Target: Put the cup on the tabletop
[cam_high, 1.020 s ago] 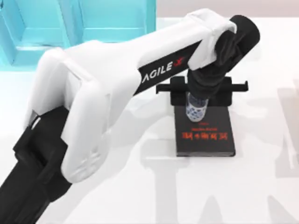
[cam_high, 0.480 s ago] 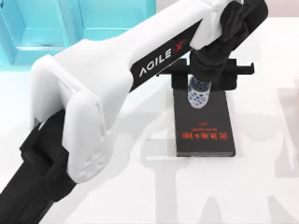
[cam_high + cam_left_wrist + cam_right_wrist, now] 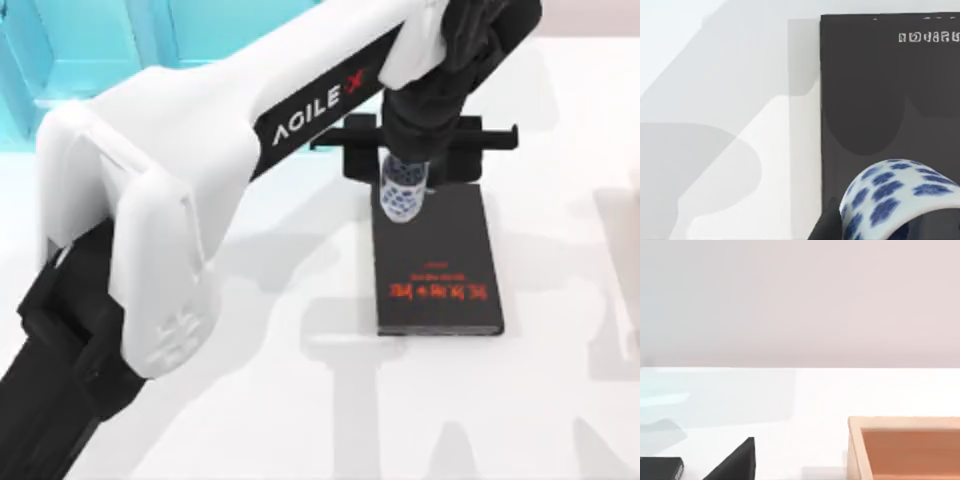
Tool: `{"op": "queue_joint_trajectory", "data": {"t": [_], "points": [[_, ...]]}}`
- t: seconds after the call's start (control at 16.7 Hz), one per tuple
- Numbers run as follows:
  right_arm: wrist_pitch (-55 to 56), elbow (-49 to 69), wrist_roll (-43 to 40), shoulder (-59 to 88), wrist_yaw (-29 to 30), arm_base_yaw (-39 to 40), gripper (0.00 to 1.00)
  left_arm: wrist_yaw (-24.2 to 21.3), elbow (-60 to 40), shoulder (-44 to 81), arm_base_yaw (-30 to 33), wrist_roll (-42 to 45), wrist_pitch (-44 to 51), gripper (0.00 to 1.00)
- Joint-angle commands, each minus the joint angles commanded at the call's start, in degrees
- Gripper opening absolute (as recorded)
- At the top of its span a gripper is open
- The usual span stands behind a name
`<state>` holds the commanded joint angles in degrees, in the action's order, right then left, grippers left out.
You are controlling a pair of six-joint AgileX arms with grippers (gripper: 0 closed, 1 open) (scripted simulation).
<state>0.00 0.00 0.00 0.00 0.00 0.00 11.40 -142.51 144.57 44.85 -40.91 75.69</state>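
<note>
**Cup held above the far end of the book**

From the top view I count one cup [image 3: 404, 190], one black book [image 3: 437, 268] and one turquoise shelf unit [image 3: 150, 45] at the far left corner. My left arm reaches across from the near left, and the left gripper [image 3: 408, 170] is clamped on the cup, fingers pressed against its sides. The cup hangs over the far end of the book, at its left edge; its long axis runs roughly vertical, tilted slightly, with the patterned wall showing below the gripper. The book lies flat on the glossy white tabletop [image 3: 300, 400], its red lettering at the near end. Grey shadows of the arms fall across the surface.

In the left wrist view, the one cup [image 3: 890, 200] sits close up, with the one book [image 3: 880, 100] below it and bare tabletop [image 3: 715, 100] beside.

The right wrist view shows the tabletop [image 3: 815, 390] running to a plain pale wall, one open wooden box [image 3: 905, 447], and a black edge. I cannot tell how my right gripper's fingers stand.
</note>
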Motion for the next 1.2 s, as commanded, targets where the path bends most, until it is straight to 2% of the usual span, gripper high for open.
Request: {"op": "queue_joint_trajectory", "data": {"t": [0.18, 0.42, 0.84, 1.02, 1.2], "points": [[0.0, 0.0, 0.0, 0.0, 0.0, 0.0, 1.0, -0.1, 8.8, -6.2, -3.7, 4.8, -2.6, 0.0], [0.0, 0.0, 0.0, 0.0, 0.0, 0.0, 1.0, -0.8, 26.4, -17.0, -9.5, 16.4, -7.4, 0.0], [0.0, 0.0, 0.0, 0.0, 0.0, 0.0, 1.0, -6.4, 56.5, -39.3, -28.5, 28.3, -17.9, 0.0], [0.0, 0.0, 0.0, 0.0, 0.0, 0.0, 1.0, -7.9, 62.7, -45.4, -33.1, 31.5, -21.1, 0.0], [0.0, 0.0, 0.0, 0.0, 0.0, 0.0, 1.0, -8.0, 63.7, -46.5, -33.8, 32.0, -21.8, 0.0]]}}
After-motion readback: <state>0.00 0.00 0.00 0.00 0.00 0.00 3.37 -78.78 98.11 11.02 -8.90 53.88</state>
